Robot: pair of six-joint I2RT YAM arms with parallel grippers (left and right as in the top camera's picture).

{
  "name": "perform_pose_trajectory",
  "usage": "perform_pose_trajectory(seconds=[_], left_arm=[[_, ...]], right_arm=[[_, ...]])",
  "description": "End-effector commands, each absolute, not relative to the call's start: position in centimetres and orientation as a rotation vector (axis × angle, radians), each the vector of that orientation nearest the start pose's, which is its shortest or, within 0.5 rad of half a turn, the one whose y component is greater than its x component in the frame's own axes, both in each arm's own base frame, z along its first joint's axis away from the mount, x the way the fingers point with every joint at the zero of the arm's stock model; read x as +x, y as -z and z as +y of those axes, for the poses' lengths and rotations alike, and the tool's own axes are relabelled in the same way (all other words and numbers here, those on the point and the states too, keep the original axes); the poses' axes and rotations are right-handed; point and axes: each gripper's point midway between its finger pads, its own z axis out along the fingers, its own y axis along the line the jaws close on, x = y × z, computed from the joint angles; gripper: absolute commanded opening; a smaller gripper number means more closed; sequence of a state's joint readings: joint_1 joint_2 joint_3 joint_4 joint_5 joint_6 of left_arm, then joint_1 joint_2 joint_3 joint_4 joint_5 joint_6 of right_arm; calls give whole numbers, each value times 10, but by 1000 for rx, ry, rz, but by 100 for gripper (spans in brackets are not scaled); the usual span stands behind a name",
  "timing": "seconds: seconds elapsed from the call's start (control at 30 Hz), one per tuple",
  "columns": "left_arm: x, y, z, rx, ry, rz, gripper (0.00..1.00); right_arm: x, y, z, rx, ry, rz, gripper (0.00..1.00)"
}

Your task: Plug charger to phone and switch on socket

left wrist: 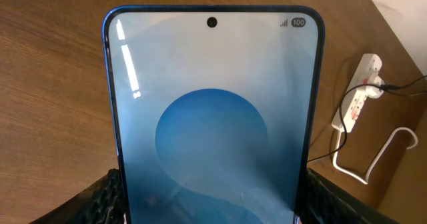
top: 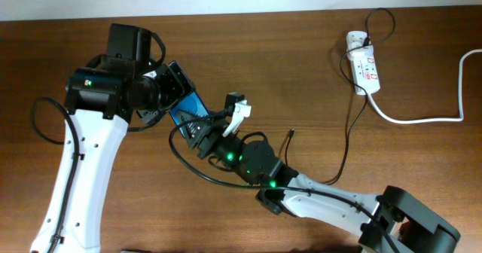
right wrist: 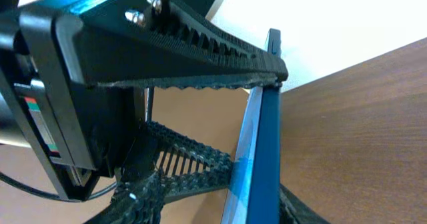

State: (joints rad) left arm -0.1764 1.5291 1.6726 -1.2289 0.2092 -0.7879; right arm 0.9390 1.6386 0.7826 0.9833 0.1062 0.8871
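My left gripper (top: 181,96) is shut on the phone (top: 190,107) and holds it up off the table. In the left wrist view the phone's blue screen (left wrist: 213,117) fills the middle of the frame, with a finger on each side. My right gripper (top: 203,132) is open at the phone's lower end. In the right wrist view its fingers (right wrist: 220,207) straddle the phone's edge (right wrist: 263,137), the left finger clearly apart from it. The charger's black tip (top: 290,135) lies loose on the table to the right. Its thin cable (top: 348,125) runs up to the white socket (top: 364,63), also in the left wrist view (left wrist: 357,101).
The socket's thick white cord (top: 422,120) curves right to the table's edge and also shows in the left wrist view (left wrist: 390,151). A white clip-like part (top: 239,111) sits on the right arm near the phone. The tabletop is brown wood (top: 301,42).
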Motion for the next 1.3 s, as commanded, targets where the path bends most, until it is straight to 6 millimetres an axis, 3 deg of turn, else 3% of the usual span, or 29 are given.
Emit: perform_pose_trajectory(seconds=[0.0, 0.43, 1.03, 1.27], left_arm=[[346, -264, -99, -765, 591, 2621, 30], [346, -264, -99, -765, 591, 2621, 31], [346, -264, -99, -765, 591, 2622, 34], [345, -263, -99, -766, 589, 2626, 43]], right_arm=[[304, -269, 384, 83, -1375, 1585, 45], [302, -269, 386, 111, -1408, 1591, 26], [293, -269, 393, 67, -1442, 1602, 11], [294, -269, 393, 94, -1467, 1606, 8]])
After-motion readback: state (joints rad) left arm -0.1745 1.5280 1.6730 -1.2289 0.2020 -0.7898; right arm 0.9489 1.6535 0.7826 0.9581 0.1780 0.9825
